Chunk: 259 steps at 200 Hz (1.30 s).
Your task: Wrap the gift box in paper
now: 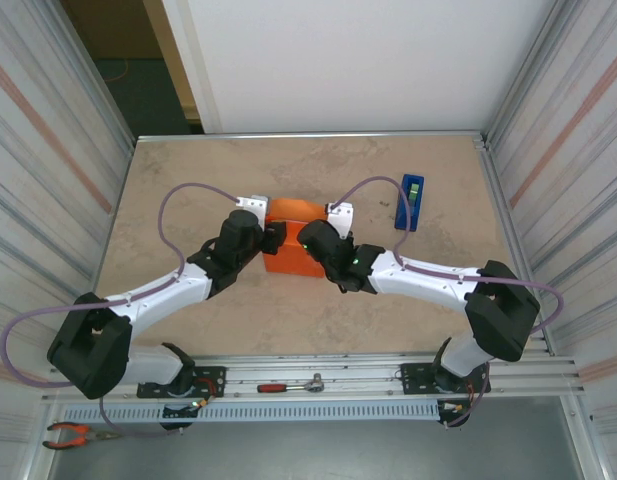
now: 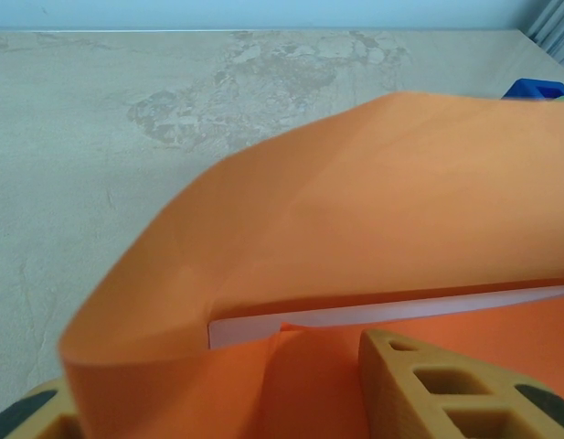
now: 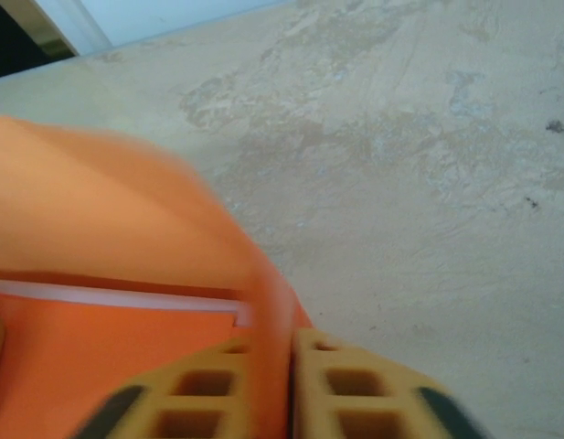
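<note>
Paper sits in the middle of the worktop, folded up and over what I take to be the gift box, which is mostly hidden underneath. My right end effector is pressed together, pinching a paper edge. My left end effector has its fingers apart with paper between them; whether it clamps, I can't tell. One flap looks over; I judge the ends and sealing are left to do. The fold stands loose, uncreased. There's open room far and left, and the tape dispenser stands at the far right.
</note>
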### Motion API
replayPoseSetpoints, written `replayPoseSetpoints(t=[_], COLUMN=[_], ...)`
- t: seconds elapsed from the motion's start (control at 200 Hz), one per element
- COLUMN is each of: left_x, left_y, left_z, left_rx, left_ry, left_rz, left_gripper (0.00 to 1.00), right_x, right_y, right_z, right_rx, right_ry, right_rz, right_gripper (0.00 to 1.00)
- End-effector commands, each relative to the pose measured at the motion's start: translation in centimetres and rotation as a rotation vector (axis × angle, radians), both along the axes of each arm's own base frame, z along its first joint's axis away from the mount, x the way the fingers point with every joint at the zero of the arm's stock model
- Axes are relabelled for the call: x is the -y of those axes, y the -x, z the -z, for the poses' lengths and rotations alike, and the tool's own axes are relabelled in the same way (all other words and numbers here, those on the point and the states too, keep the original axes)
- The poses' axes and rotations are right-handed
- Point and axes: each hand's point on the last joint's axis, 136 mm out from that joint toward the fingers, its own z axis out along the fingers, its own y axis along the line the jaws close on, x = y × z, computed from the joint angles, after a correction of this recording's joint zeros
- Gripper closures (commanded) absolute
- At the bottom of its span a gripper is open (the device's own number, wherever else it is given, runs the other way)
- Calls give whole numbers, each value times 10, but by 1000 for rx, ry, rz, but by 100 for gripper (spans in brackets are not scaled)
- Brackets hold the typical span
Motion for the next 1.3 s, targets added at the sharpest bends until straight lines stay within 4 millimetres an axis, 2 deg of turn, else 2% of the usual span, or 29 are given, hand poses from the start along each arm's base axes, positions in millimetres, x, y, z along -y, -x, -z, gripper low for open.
replayPoseSetpoints(t=[0.0,0.396,0.446,0.516,0.566,0.641,0.756,0.822,0.877,0.932,0.977,1.007,1.077,1.102,1.142,1.167,1.192,1.237,1.293], left_x=[3,6,7,8,8,8,10,10,11,10,10,10,11,11,11,11,11,12,12], left_y=[4,6,5,5,5,6,7,7,8,8,8,8,9,9,9,9,9,10,9], left_z=[9,5,5,7,8,9,6,6,7,6,7,6,6,5,6,5,5,5,6], left_rx=[-37,-34,-36,-42,-44,-45,-38,-38,-39,-38,-39,-38,-38,-37,-38,-38,-38,-38,-40], left_ry=[-25,-17,-18,-26,-26,-27,-27,-29,-29,-30,-33,-32,-31,-31,-29,-28,-27,-27,-28], left_rz=[7,-5,-4,-7,-9,-10,-11,-13,-13,-16,-19,-22,-23,-25,-28,-29,-31,-30,-34], left_gripper=[53,53,53,53,53,53,54,54,54,54,54,54,54,54,54,54,55,55,54], right_x=[-2,2,2,2,3,3,4,6,7,9,10,10,10,10,10,10,10,8,6], right_y=[-3,-18,-18,-17,-15,-15,-20,-25,-29,-33,-37,-38,-42,-43,-44,-45,-46,-47,-48], right_z=[5,2,2,0,-2,-6,-9,-8,-10,-10,-12,-12,-12,-13,-13,-13,-14,-15,-15], right_rx=[-2,-36,-42,-48,-48,-42,-36,-40,-40,-43,-43,-45,-53,-55,-60,-62,-64,-63,-65], right_ry=[38,23,22,14,7,-5,-3,6,11,16,19,20,22,18,14,14,13,11,15], right_rz=[-7,-48,-58,-69,-74,-74,-63,-44,-33,-26,-23,-23,-32,-35,-37,-36,-41,-50,-62], right_gripper=[100,100,88,59,45,38,37,39,46,66,90,99,98,88,65,61,66,99,100])
